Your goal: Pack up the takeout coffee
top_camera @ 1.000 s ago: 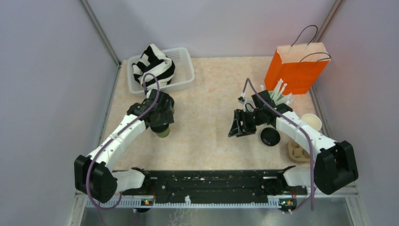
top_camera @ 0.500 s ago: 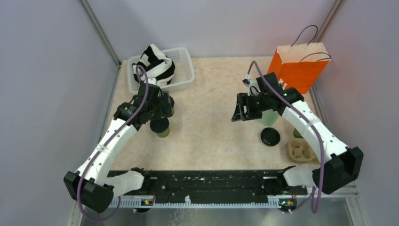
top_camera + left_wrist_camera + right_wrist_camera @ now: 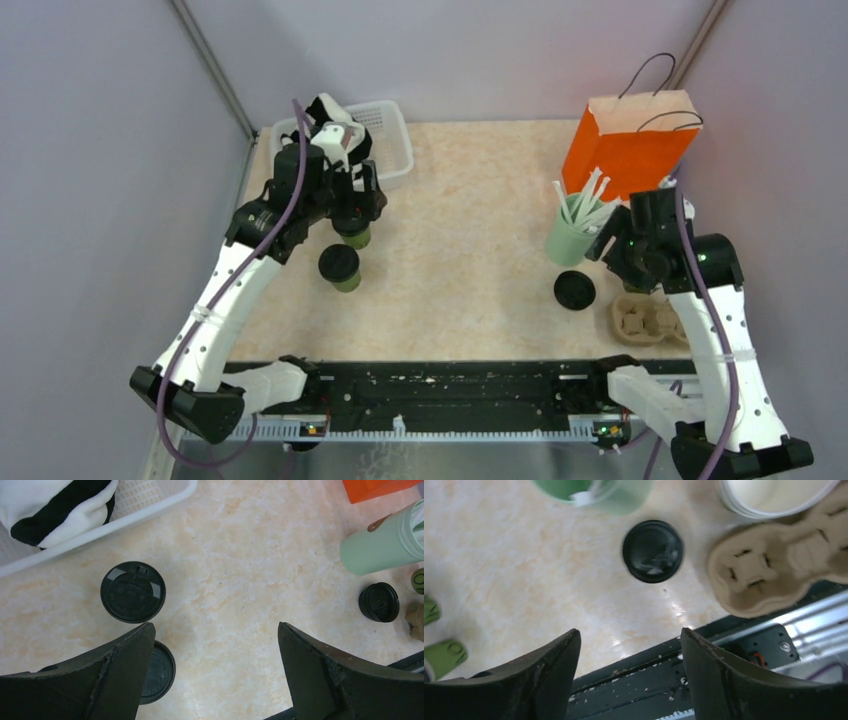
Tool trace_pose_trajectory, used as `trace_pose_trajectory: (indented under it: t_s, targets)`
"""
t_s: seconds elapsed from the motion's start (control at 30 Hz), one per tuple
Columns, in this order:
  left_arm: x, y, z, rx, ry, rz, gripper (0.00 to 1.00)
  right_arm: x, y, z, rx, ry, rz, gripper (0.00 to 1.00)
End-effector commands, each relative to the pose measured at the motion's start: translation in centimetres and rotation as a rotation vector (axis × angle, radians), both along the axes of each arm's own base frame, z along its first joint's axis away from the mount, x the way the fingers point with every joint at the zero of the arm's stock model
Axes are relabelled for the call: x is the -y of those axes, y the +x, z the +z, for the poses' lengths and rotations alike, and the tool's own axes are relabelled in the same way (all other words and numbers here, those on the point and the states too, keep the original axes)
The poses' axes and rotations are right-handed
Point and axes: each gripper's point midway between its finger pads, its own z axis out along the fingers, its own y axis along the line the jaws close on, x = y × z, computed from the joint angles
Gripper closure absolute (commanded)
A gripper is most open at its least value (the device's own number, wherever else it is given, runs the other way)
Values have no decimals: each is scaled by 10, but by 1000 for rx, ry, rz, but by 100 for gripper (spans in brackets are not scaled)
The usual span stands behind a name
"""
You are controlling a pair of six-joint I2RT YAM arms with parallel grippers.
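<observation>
Two dark green takeout coffee cups with black lids stand at the left, one (image 3: pixel 339 266) nearer and one (image 3: pixel 352 237) just behind it. In the left wrist view, one lidded cup (image 3: pixel 133 592) shows in full; the other (image 3: pixel 160 670) is half hidden behind my left finger. My left gripper (image 3: pixel 357 208) (image 3: pixel 215 626) hangs open above them, holding nothing. My right gripper (image 3: pixel 628 254) (image 3: pixel 629 631) is raised at the right and open, with only the table's edge and the front rail between its fingers. A loose black lid (image 3: pixel 575 290) (image 3: pixel 653 551) lies ahead of it.
A mint tumbler (image 3: pixel 568 238) of white straws stands in front of the orange paper bag (image 3: pixel 628 145). A brown pulp cup carrier (image 3: pixel 640 320) (image 3: pixel 769 575) lies at the near right, with an open cream-lined cup (image 3: pixel 774 495) beside it. A white basket (image 3: pixel 392 150) with striped cloth sits far left.
My left gripper has moved back and up from the nearer cup, leaving both standing. My right arm has swung from the table's middle to the right and risen, its jaws opening wider.
</observation>
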Motion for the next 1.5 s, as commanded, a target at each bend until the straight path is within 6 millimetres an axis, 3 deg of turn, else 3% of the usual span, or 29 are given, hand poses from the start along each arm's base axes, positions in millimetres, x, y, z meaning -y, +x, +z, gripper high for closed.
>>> trace_pose_trajectory:
  t_s: [0.0,0.23,0.4,0.57,0.7,0.97,1.47]
  targets:
    - [11,14,22,103,12,-71,2,65,-23,-32,-87,-232,-346,24]
    - [40,3,4,133,160,-156,2,78,-10,-94,-88,-33,-547,33]
    - [42,-3,-11,107,168,-170,2,93,-5,-123,-110,-63,-533,36]
    - [40,-4,-17,104,194,-170,2,105,11,-125,-84,-91,-519,46]
    - [37,-3,-16,110,204,-156,2,103,11,-138,-111,-76,-522,54]
    - [39,-2,-14,125,224,-166,2,100,3,-160,-134,-52,-563,61]
    - [40,-5,-18,120,234,-178,2,101,-6,-160,-147,-58,-589,73]
